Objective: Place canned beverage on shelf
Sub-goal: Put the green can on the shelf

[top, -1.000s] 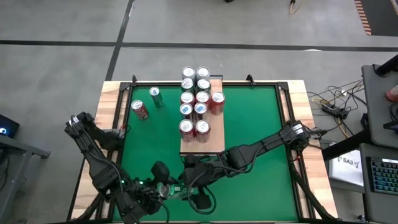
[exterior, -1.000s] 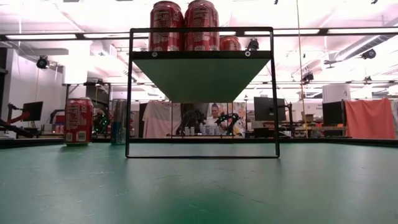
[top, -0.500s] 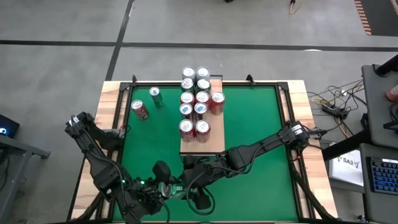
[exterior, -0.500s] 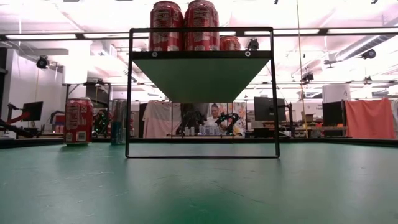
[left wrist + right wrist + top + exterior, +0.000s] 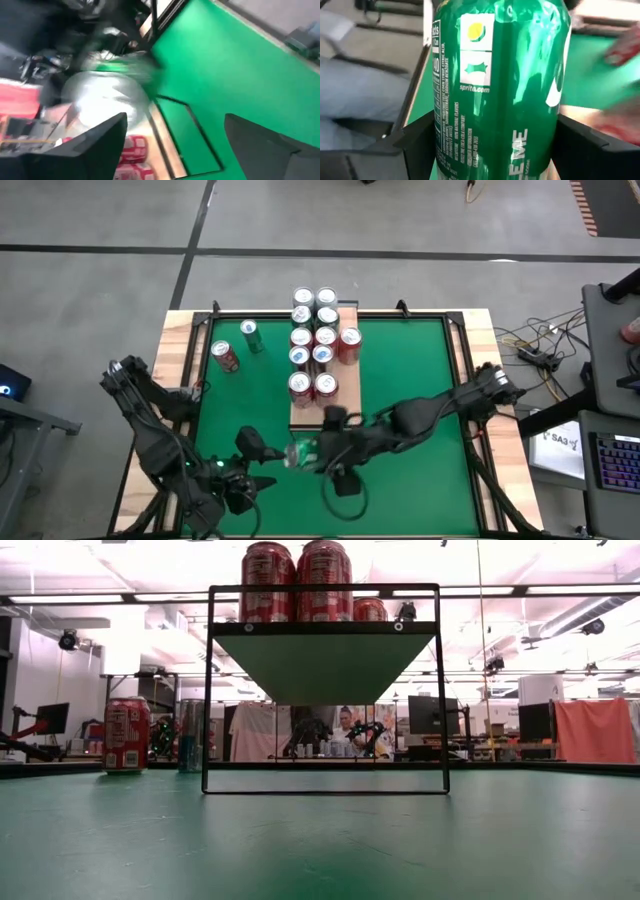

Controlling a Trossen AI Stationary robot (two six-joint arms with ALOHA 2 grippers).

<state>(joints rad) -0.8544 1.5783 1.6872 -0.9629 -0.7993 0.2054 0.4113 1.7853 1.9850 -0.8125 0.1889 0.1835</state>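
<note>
One green can (image 5: 500, 85) clamped between the right jaws, left jaws apart beside it

high: overhead, downward | low: tabletop, level | shared: shelf (image 5: 325, 395)

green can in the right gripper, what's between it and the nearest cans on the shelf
In the high view, only bare shelf board separates the green can in the right gripper from the front red cans.

Robotics lab: monitors (image 5: 430, 715), workbenches beyond.
</note>
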